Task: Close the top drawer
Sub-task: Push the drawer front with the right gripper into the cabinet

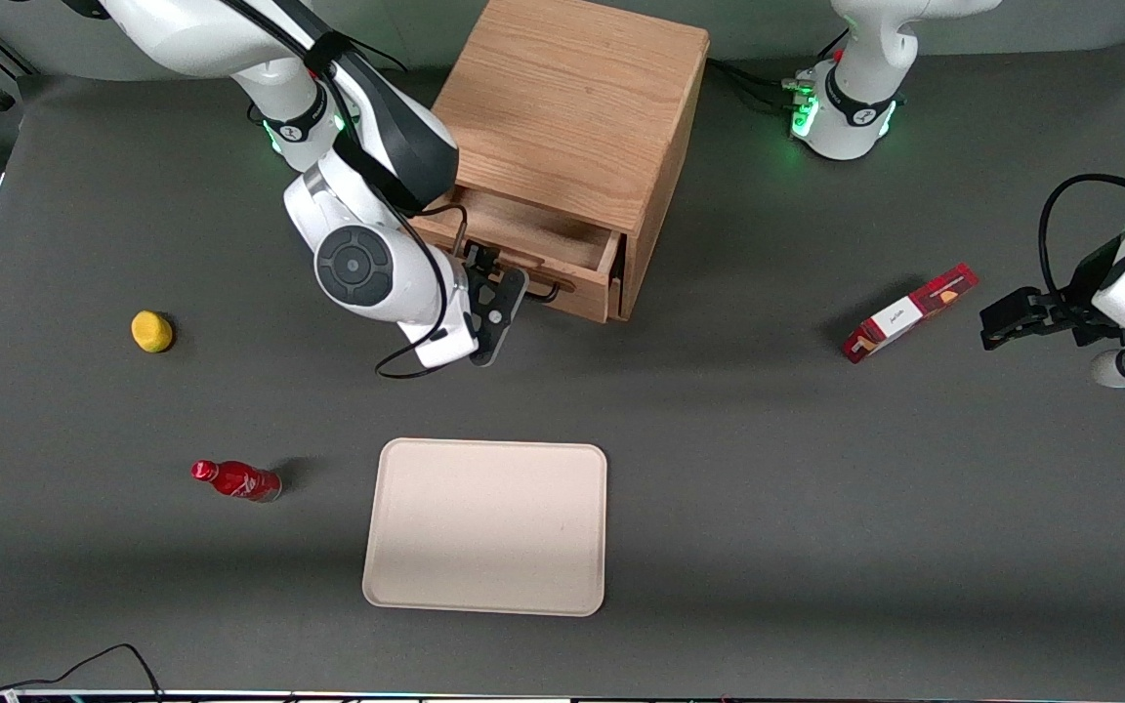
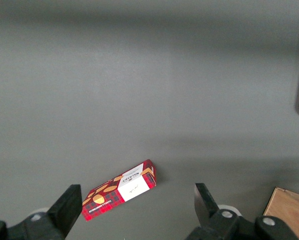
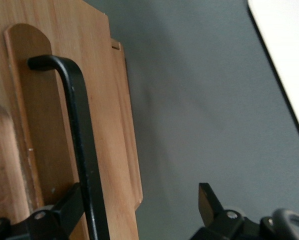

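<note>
The oak cabinet [image 1: 572, 107] stands at the back of the table. Its top drawer [image 1: 533, 234] is pulled partly out, and its empty light-wood inside shows. My gripper [image 1: 499, 293] is at the drawer front, by the black wire handle [image 1: 551, 291], with its fingers apart and nothing held. In the right wrist view the drawer front [image 3: 109, 125] and handle [image 3: 82, 140] are very close. The gripper [image 3: 139, 205] straddles the front's edge: one finger [image 3: 69, 206] sits against the handle, the other [image 3: 208, 200] is over bare table. The lower drawer is hidden.
A beige tray [image 1: 484, 527] lies nearer the front camera than the cabinet; its rim shows in the right wrist view [image 3: 284, 60]. A red bottle [image 1: 235, 479] and a yellow object [image 1: 151, 331] lie toward the working arm's end. A red box [image 1: 909, 312] lies toward the parked arm's end.
</note>
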